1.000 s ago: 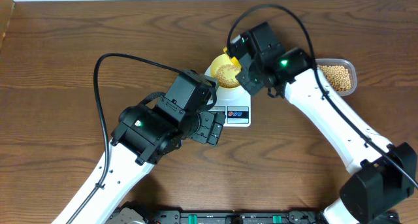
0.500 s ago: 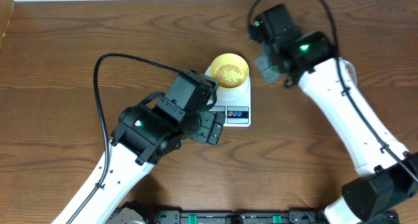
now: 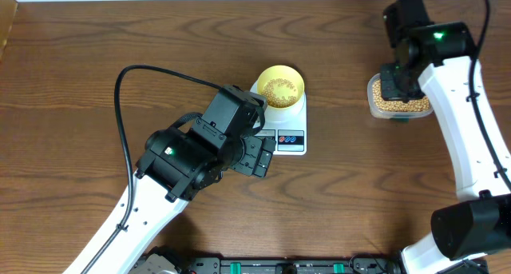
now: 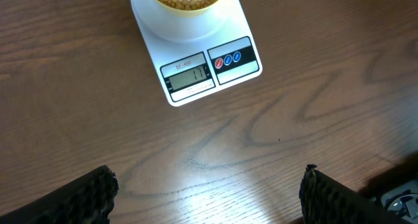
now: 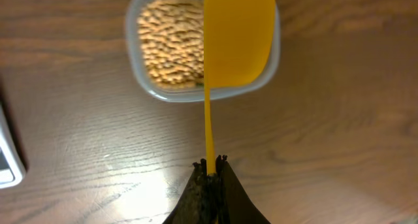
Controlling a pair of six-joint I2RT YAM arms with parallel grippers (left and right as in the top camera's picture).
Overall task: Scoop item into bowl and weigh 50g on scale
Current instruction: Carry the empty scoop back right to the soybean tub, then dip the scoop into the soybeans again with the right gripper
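The pale-yellow bowl (image 3: pixel 281 85) holds some tan beans (image 3: pixel 279 87) and stands on the white scale (image 3: pixel 292 138); its display (image 4: pixel 188 75) reads 17. More beans fill a clear tub (image 3: pixel 393 105) at the right, which also shows in the right wrist view (image 5: pixel 171 49). My right gripper (image 5: pixel 211 166) is shut on the handle of a bright yellow scoop (image 5: pixel 238 34), held over the tub. My left gripper (image 4: pixel 208 191) is open and empty over bare table in front of the scale.
The left arm (image 3: pixel 192 154) lies just left of and in front of the scale. The right arm (image 3: pixel 467 106) runs along the right edge. Brown wooden table (image 3: pixel 96 66) all round.
My right gripper has carried the scoop from above the bowl rightward to above the tub of beans. The left arm has not moved.
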